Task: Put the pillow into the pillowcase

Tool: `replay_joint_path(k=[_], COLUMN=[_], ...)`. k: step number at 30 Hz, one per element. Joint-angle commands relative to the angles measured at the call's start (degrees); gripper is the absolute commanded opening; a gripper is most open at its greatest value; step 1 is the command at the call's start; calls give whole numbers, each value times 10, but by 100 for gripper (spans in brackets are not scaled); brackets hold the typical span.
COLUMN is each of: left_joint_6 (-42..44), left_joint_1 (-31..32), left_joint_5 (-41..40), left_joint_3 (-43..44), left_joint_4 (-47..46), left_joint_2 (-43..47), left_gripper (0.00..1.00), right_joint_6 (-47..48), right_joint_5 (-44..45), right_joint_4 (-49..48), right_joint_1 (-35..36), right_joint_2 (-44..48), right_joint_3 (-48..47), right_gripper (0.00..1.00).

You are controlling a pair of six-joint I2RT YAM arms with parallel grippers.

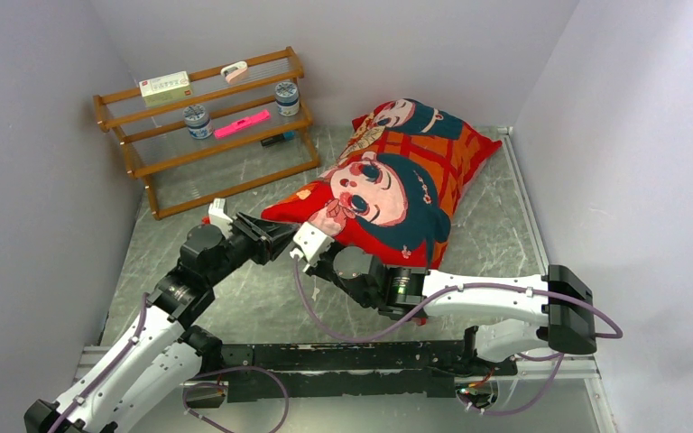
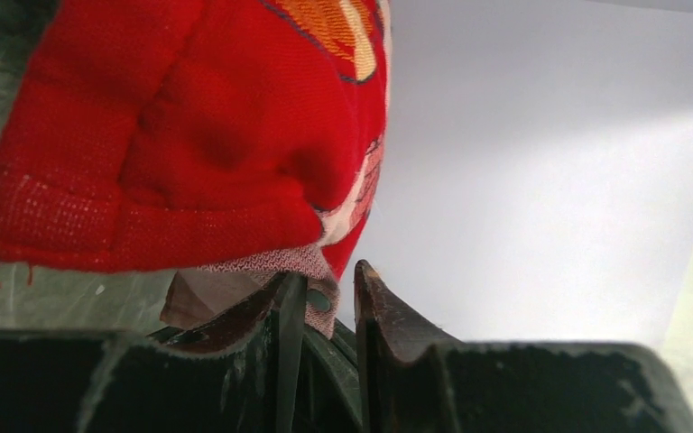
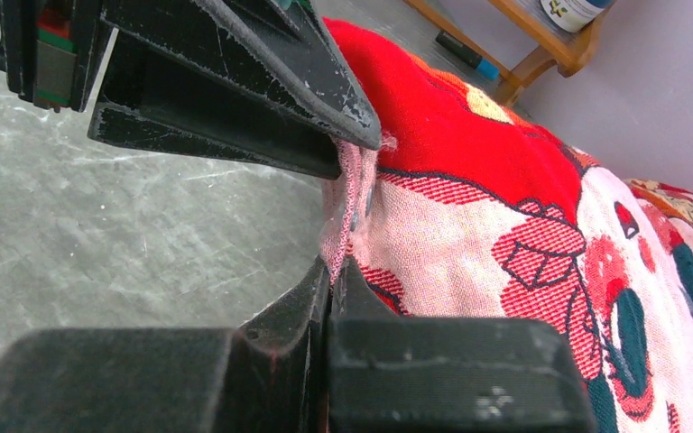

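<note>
The pillowcase (image 1: 397,176), red with teal-haired cartoon faces, lies plump on the grey table, with its near corner by both grippers. The pillow is hidden; a beige scrap (image 2: 194,299) under the hem cannot be identified. My right gripper (image 1: 305,242) is shut on the pale pink hem (image 3: 347,203), and the cloth runs up from its tips (image 3: 332,266). My left gripper (image 2: 327,271) sits at the red corner (image 2: 189,135). Its jaws stand a narrow gap apart, with a flap of the pink reverse hanging against the left finger (image 2: 289,289). From the right wrist view, the left gripper (image 3: 347,135) meets the same hem from above.
A wooden rack (image 1: 135,167) stands at the back left and holds two jars, a pink marker (image 1: 242,124) and a white box (image 1: 164,86). Grey walls close in on the left, back and right. A metal rail (image 1: 525,194) runs along the table's right side.
</note>
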State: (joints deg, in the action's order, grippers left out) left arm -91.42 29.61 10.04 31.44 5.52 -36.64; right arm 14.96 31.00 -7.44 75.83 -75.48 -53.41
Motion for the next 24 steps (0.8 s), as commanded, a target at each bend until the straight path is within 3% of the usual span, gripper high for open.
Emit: replay_joint_path(k=[1, 6, 22, 24], left_joint_6=[-2, -7, -20, -23], left_joint_1=[0, 0, 0, 1], left_joint_5=[5, 9, -1, 1], left_joint_3=[31, 28, 9, 2], left_joint_4=[40, 52, 10, -5], left_joint_2=[5, -5, -23, -22], left_gripper=[32, 36, 24, 15], right_joint_6=[-11, -12, -22, -24], right_joint_5=[-8, -9, -21, -22], right_joint_4=[-83, -82, -87, -84], right_joint_1=[4, 4, 5, 5], right_joint_2=[9, 8, 2, 2], right_joint_3=[-42, -44, -39, -38], right_gripper=[0, 0, 0, 0])
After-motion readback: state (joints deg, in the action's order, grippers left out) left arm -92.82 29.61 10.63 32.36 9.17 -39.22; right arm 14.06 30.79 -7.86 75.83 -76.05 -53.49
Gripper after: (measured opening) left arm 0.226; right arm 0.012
